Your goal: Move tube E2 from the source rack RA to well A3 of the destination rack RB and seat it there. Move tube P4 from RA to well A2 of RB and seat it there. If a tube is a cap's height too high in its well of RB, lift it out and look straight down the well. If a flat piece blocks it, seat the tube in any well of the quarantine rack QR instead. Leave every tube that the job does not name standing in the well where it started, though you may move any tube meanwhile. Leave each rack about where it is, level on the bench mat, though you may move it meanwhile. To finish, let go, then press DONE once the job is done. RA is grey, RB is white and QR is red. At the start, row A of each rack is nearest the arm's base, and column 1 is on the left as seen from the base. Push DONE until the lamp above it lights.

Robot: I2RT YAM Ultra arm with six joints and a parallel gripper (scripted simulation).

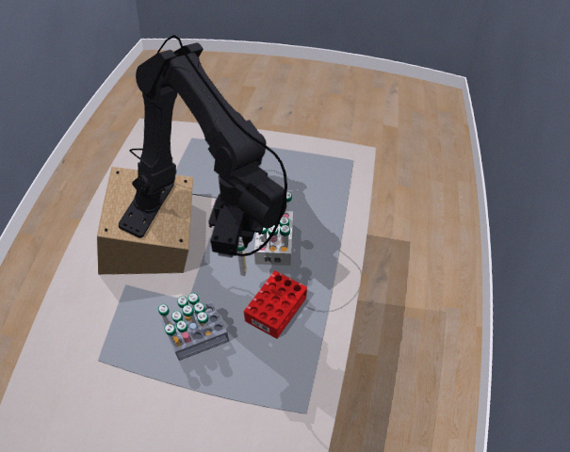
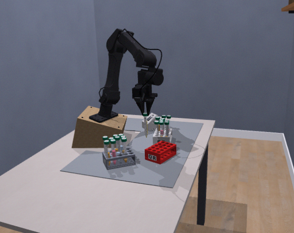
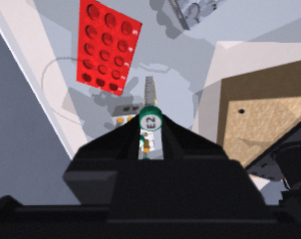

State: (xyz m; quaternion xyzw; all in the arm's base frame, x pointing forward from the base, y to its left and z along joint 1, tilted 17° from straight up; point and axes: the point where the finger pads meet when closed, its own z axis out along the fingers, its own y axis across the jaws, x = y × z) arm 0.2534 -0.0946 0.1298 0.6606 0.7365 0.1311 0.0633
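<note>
My gripper (image 2: 145, 114) (image 3: 150, 119) is shut on the green cap of tube E2 (image 1: 243, 263) (image 2: 146, 126) (image 3: 150, 120). The tube hangs upright above the mat, just on the base side of the white rack RB (image 1: 273, 257) (image 2: 162, 139), with its tip clear of the rack. RB holds several green-capped tubes; the arm hides part of it in the top view, and my fingers cover much of it in the wrist view. The grey source rack RA (image 1: 203, 348) (image 2: 120, 165) holds several green-capped tubes. P4's label is not readable. The red rack QR (image 1: 275, 303) (image 2: 160, 151) (image 3: 108, 47) holds no tubes.
The wooden base block (image 1: 141, 255) (image 2: 97, 135) (image 3: 270, 75) stands beside the mat. A pale box (image 2: 149, 122) with a dark panel, the button and lamp unit, stands behind E2 in the exterior view. QR lies between RA and RB, toward the mat's far side from the base.
</note>
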